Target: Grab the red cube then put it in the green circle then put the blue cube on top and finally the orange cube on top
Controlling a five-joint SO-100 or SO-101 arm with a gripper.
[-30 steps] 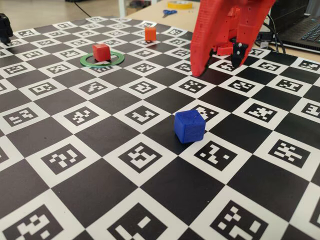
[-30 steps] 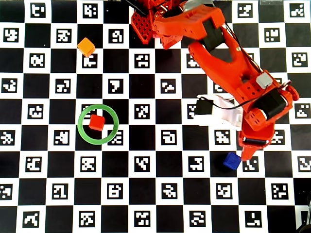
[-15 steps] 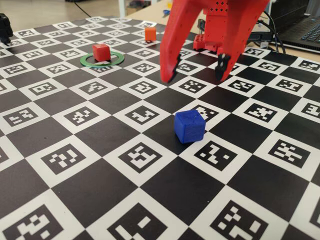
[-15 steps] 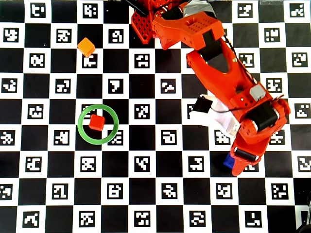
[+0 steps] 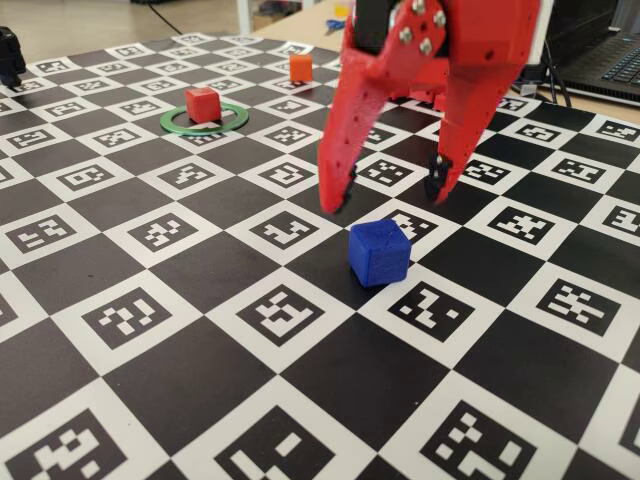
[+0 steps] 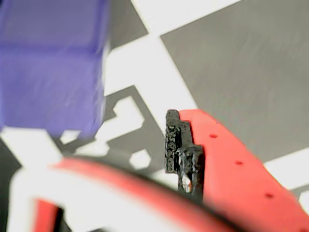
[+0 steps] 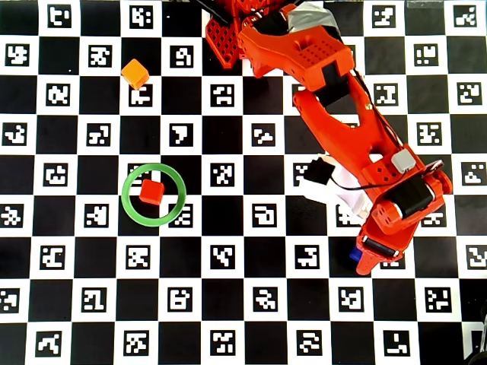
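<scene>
The red cube (image 5: 202, 103) (image 7: 151, 192) sits inside the green circle (image 5: 166, 121) (image 7: 154, 223) at the back left of the board. Behind it, near the far edge, stands the orange cube (image 5: 300, 67) (image 7: 135, 74) on its own. The blue cube (image 5: 378, 252) rests on the board in the right half. My gripper (image 5: 388, 198) hangs open just above and behind it, fingers spread wider than the cube, touching nothing. In the overhead view the gripper (image 7: 373, 255) covers most of the blue cube (image 7: 354, 255). The wrist view shows the blue cube (image 6: 50, 63) close, beyond one black fingertip (image 6: 179, 145).
A checkerboard mat (image 5: 150, 330) printed with square markers covers the table. Beyond its far edge lie scissors (image 5: 338, 24) and a roll of tape (image 5: 360, 8). A laptop (image 5: 610, 60) stands at the back right, and a black object (image 5: 8, 55) at the far left.
The gripper has turned, come down and moved nearer the blue cube, now hanging right over it. Its jaws stay open. The cubes and the ring have not moved.
</scene>
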